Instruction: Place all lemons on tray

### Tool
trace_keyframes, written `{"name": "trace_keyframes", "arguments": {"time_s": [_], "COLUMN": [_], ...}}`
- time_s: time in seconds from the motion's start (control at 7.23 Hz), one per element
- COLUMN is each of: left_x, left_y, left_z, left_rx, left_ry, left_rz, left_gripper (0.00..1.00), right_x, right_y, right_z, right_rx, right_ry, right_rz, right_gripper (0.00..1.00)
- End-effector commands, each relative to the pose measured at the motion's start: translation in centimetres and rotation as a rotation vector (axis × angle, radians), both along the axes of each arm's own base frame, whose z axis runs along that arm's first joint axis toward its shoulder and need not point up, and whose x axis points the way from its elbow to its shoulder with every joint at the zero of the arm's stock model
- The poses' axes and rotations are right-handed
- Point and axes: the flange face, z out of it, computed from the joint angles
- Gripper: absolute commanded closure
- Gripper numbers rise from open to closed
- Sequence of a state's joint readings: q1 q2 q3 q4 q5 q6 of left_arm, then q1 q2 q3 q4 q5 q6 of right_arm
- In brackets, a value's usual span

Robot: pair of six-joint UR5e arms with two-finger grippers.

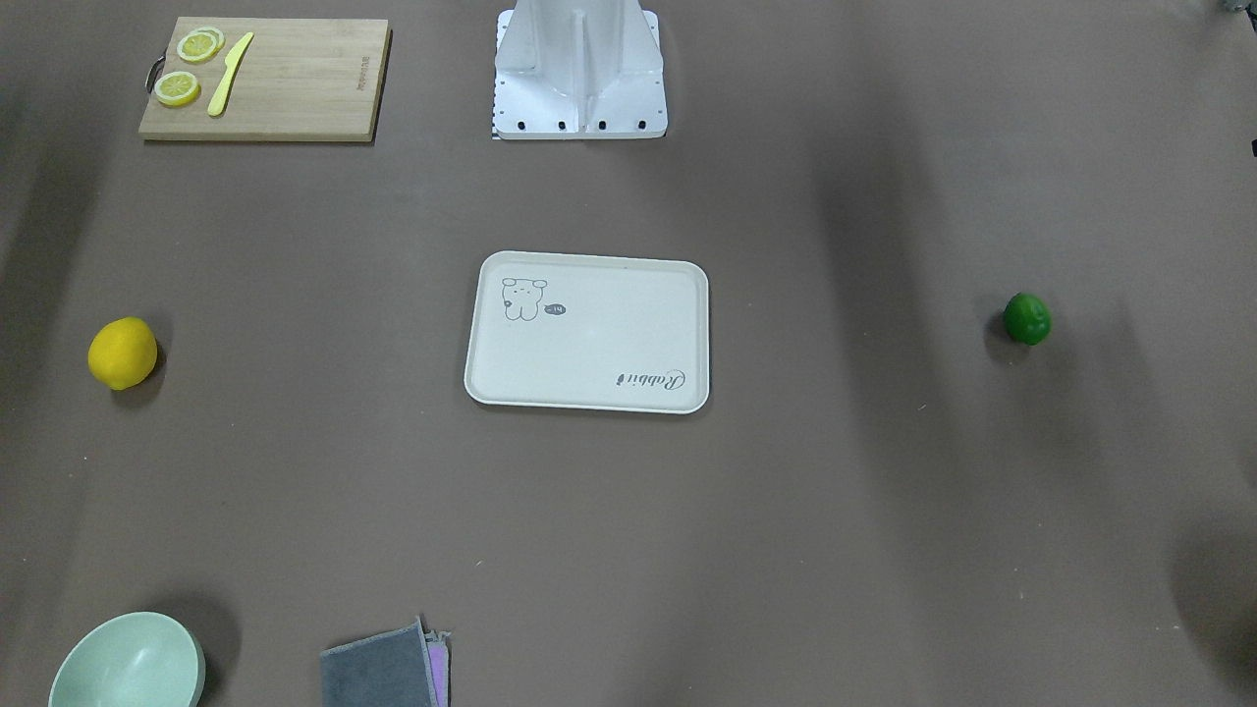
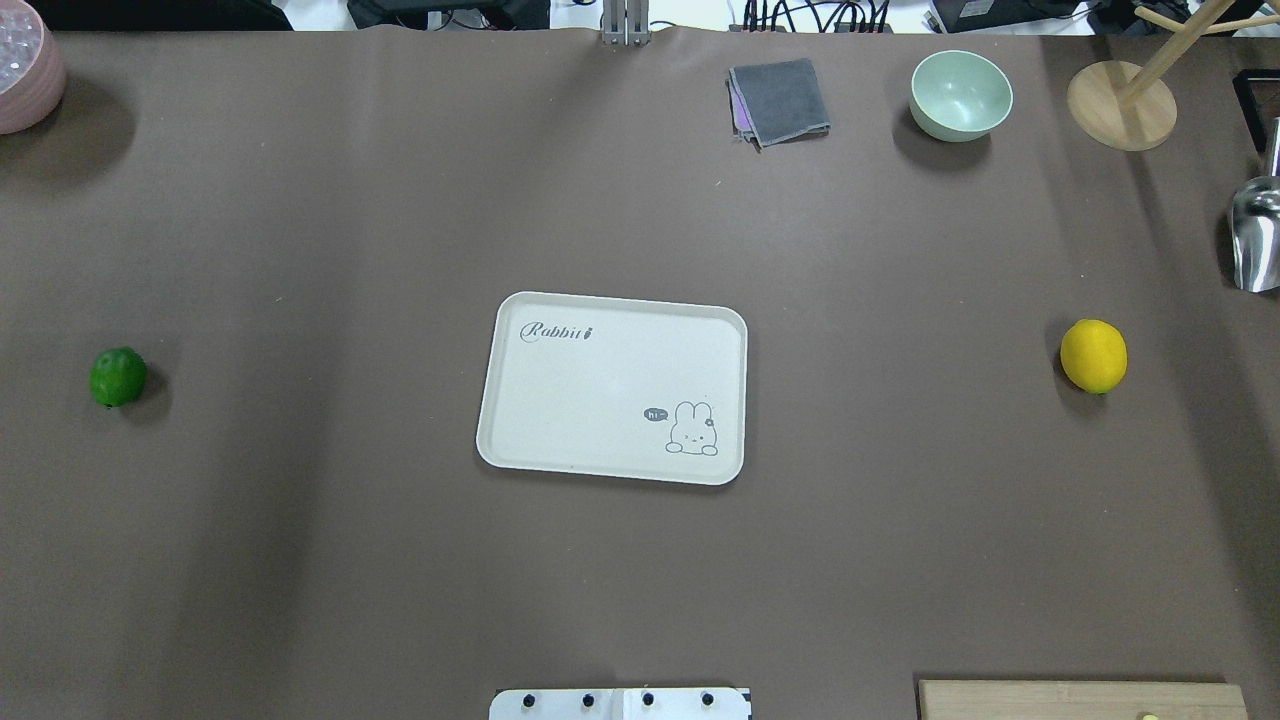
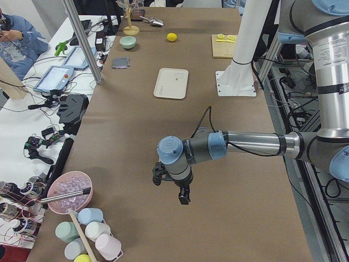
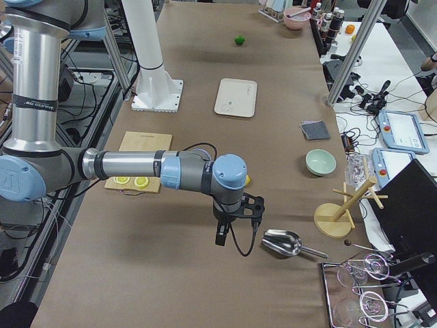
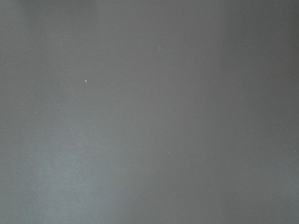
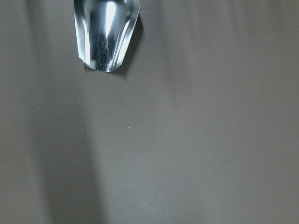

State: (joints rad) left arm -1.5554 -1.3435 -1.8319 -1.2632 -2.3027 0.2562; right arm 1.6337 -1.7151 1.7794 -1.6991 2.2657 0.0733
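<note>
While both arms hang over the table, what is the lemon count? (K)

Two whole fruits. One yellow lemon is on the robot's right side. One green lemon, the smaller, is on its left side. Both lie on the brown cover. (M)

Tray? (K)

One tray, cream, mid-table, in front of the robot's base. It has a rabbit drawing in one corner and "Rabbit" script in the opposite corner. The lemons flank it, one per side, each well apart from it and roughly level with it. (M)

Grippers? (K)

Two.
- **Left gripper**: points down above the table. It shows only in the side camera, so I cannot tell whether the fingers are parted or closed. Its wrist camera gives plain brown surface only.
- **Right gripper**: also points down, near one metal scoop. Again side view only, so I cannot tell the finger state. (M)

Other items, counted? (K)

- One wooden cutting board, carrying three lemon slices, two overlapping and one apart, with one yellow knife beside them.
- One mint bowl and one folded grey cloth, both at the table edge far from the robot.
- One wooden rack, near the bowl.
- One pink bowl, at the far corner on the left side. (M)
</note>
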Motion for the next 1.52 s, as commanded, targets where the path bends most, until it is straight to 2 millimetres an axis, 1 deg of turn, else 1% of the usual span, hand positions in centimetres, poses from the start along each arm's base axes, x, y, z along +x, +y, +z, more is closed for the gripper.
{"name": "trace_keyframes", "arguments": {"time_s": [0.0, 0.14, 0.41, 0.55, 0.69, 0.83, 0.97, 1.11, 1.24, 1.38], "left_x": [-0.1, -0.1, -0.1, -0.1, 0.3, 1.9, 2.9, 4.2, 4.9, 7.2], "left_y": [-0.9, -1.5, -1.9, -2.9, -3.6, -5.4, -7.1, -7.8, -7.9, -8.1], "left_z": [-0.3, -0.7, -0.9, -2.6, -2.9, -4.3, -6.0, -7.0, -7.3, -7.7], "left_rx": [0.01, 0.009, 0.019, 0.055, 0.066, 0.049, 0.04, 0.015, -0.009, -0.037], "left_ry": [-0.002, -0.004, -0.001, -0.007, -0.006, -0.017, -0.024, -0.026, -0.034, -0.042], "left_rz": [-0.002, -0.01, -0.012, -0.013, -0.005, -0.025, -0.057, -0.081, -0.108, -0.116], "left_gripper": [0.02, 0.02, 0.02, 0.02, 0.02, 0.02, 0.02, 0.02, 0.02, 0.02], "right_x": [0.0, 0.0, 0.0, 0.0, 0.0, 0.0, 0.0, 0.0, -0.1, -0.1], "right_y": [0.0, 0.0, 0.0, 0.0, 0.0, 0.0, 0.0, 0.0, 0.1, 0.0], "right_z": [0.0, 0.1, 0.0, 0.0, -0.1, -0.2, -0.3, -0.1, 0.2, 1.1], "right_rx": [0.0, -0.001, 0.0, 0.002, 0.003, 0.005, 0.007, 0.014, 0.04, 0.05], "right_ry": [-0.002, -0.002, -0.002, -0.001, 0.002, 0.002, 0.002, 0.002, 0.004, -0.012], "right_rz": [-0.001, -0.001, -0.001, -0.001, -0.001, 0.0, 0.0, -0.007, -0.001, 0.002], "right_gripper": [0.0, 0.0, 0.0, 0.0, 0.0, 0.0, 0.0, 0.0, 0.0, 0.0]}}
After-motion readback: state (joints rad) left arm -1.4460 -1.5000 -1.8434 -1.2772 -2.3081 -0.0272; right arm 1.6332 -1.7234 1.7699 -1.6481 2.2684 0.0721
